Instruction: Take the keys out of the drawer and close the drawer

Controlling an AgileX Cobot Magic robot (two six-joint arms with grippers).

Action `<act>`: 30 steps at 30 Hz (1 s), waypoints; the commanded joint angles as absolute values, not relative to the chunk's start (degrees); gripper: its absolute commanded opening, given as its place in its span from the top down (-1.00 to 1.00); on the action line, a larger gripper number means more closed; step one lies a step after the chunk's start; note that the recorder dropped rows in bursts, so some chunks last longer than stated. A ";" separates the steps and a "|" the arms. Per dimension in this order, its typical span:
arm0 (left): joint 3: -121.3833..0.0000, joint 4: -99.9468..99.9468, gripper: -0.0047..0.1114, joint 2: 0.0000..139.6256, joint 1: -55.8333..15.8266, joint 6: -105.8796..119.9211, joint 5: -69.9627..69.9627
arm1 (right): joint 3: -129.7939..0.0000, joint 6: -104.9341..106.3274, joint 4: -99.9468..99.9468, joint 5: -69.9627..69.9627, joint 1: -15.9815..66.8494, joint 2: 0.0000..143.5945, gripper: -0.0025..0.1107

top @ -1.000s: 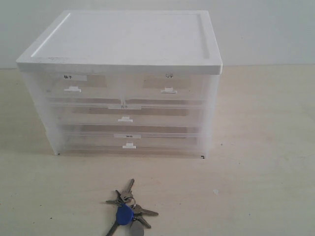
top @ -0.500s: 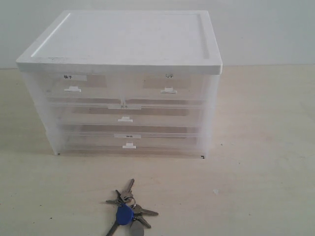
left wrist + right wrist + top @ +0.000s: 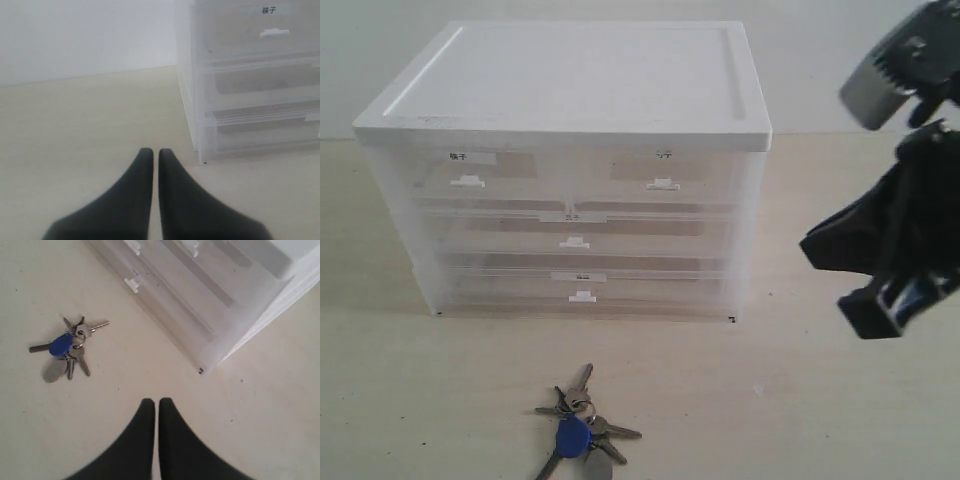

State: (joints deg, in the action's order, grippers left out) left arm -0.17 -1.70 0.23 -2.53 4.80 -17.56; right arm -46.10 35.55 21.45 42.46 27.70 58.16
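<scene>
Task looks basically finished. The bunch of silver metal keys with round blue fob and grey oval tag lies out on the pale beige tabletop, just in front of the white-topped translucent plastic drawer cabinet and apart from it. The half-width translucent drawer with small white tab handle and faint label sits flush with its neighbour, so I judge it closed; nothing obvious is left except pulling the arms away. The right gripper hangs beside the cabinet, pinched together with nothing in it. The left gripper is also pinched together and empty, well above the table near the cabinet's side. The exterior view shows all 4 drawer fronts but no left gripper. The right wrist view gives the keys from above. The left wrist view shows no keys.
</scene>
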 commanded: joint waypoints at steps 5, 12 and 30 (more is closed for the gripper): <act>0.00 -1.26 0.84 0.00 -2.85 4.81 -17.42 | -46.51 29.18 11.93 25.14 46.14 74.40 0.96; 0.00 -1.26 0.84 0.00 -2.85 4.81 -17.42 | -46.79 25.29 9.50 11.91 54.92 92.43 0.96; 0.00 -1.26 0.84 0.00 -2.85 4.81 -17.42 | -58.05 23.45 6.78 16.55 62.45 112.07 0.96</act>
State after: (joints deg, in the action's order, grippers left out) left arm -0.17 -1.70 0.23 -2.53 4.80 -17.56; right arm -58.17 23.82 8.56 14.13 62.79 111.51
